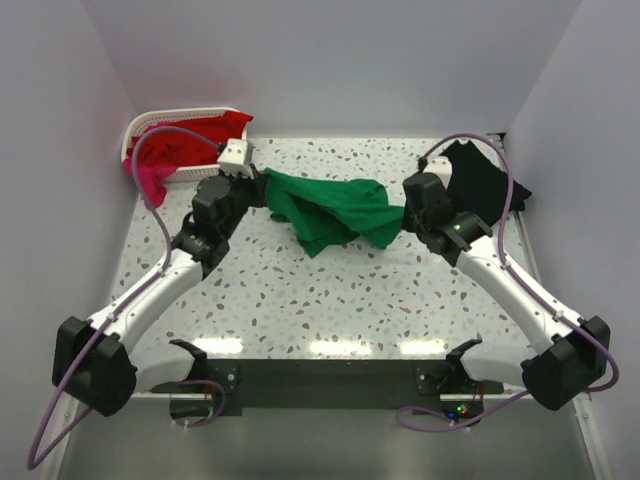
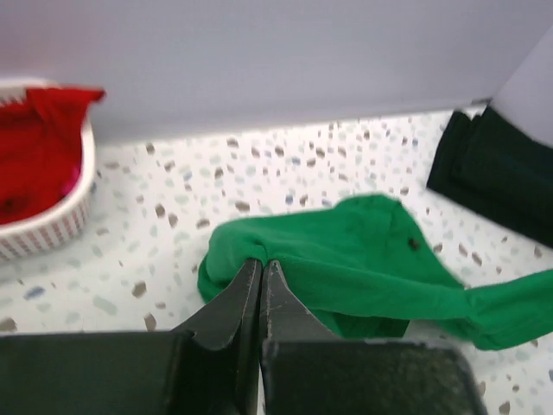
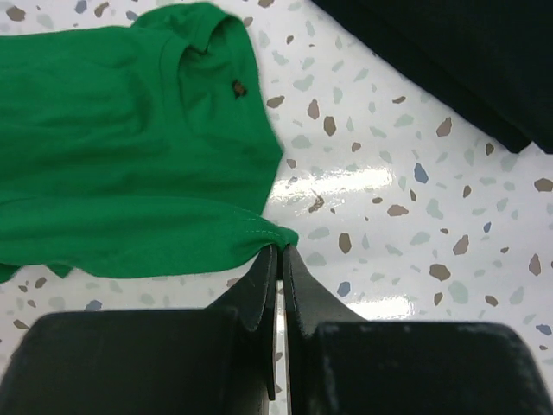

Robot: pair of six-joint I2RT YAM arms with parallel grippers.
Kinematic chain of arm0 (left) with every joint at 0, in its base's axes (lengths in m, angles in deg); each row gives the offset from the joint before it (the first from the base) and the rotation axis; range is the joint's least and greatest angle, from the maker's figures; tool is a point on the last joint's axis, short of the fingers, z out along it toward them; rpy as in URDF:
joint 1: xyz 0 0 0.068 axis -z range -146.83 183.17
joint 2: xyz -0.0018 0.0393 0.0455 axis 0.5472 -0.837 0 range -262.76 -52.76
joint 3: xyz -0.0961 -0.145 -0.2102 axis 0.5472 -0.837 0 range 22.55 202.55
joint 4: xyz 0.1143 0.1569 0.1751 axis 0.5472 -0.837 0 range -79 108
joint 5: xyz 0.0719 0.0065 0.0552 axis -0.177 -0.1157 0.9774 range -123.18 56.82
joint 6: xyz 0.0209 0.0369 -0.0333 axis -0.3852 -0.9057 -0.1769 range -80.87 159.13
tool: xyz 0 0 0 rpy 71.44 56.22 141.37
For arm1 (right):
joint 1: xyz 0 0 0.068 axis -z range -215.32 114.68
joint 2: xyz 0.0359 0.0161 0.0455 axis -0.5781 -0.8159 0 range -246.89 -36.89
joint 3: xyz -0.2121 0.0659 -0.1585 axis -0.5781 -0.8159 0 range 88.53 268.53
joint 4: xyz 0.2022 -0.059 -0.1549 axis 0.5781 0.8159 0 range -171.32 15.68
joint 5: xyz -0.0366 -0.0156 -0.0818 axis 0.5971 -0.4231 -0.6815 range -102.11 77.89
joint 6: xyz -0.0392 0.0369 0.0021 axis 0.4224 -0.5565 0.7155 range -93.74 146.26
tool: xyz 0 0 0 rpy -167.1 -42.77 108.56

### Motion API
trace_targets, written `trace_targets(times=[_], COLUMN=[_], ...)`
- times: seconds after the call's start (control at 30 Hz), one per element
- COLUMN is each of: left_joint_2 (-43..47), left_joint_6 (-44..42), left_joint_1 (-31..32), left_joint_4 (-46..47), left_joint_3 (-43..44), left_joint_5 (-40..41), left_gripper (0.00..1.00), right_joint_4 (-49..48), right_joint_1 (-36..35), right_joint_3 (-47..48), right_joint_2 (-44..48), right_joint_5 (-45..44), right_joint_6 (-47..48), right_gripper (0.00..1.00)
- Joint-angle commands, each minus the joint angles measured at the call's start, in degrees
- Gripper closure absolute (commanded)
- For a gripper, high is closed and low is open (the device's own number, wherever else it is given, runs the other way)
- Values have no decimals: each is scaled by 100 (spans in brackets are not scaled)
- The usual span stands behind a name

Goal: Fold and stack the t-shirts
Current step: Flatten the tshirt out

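Left wrist view shows the left gripper (image 2: 261, 266) pinched shut on one end of the green shirt (image 2: 346, 251), which lies mid-table; the right gripper (image 3: 281, 252) clamps its other end. Black shirt (image 1: 482, 180) lies far right, red shirt (image 1: 190, 135) in the basket (image 1: 130, 138).

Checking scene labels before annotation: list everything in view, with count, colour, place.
green t-shirt: 1, bright green, stretched across table centre between both tools
black t-shirt: 1, black, looks folded, far right of table
red t-shirt: 1, red, in the basket
pink t-shirt: 1, magenta-pink, hanging over basket's near side
basket: 1, white lattice, far left corner
table: 1, white, speckled
left arm: 1, white and black
right arm: 1, white and black
left tool: 1, black, shut on green t-shirt
right tool: 1, black, shut on green t-shirt
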Motion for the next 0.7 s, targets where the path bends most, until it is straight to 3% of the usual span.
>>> trace_targets(times=[0.0, 0.1, 0.13, 0.2, 0.23, 0.3, 0.4, 0.67], left_joint_2=[383, 410, 332, -123, -326, -913, -1295, -1348], left_joint_6=[-505, -435, -418, -409, -435, -400, -321, 57], left_joint_1=[19, 19, 19, 10, 10, -16, -156, -1140], left_joint_4=[-794, -726, -629, -610, -741, -908, -954, -891], left_joint_3=[658, 510, 440, 430, 491, 684, 677, 237], left_joint_5=[353, -7, 26, 514, 771, 1411, 1634, 1038], left_gripper=[100, 99, 78, 57, 41, 35, 31, 31], right_joint_4=[-194, -229, -220, -238, -238, -273, -334, -440], right_joint_1=[27, 106, 141, 229, 247, 282, 378, 511], right_joint_3=[239, 186, 169, 151, 125, 90, 2, 2], right_joint_2=[192, 140, 113, 8, -36, -159, -265, -493], right_joint_5=[-145, -356, -366, -374, -383, -383, -410, -76], right_joint_6=[189, 198, 198, 198, 198, 190, 198, 233], right_gripper=[100, 100, 100, 100, 100, 100, 100, 100])
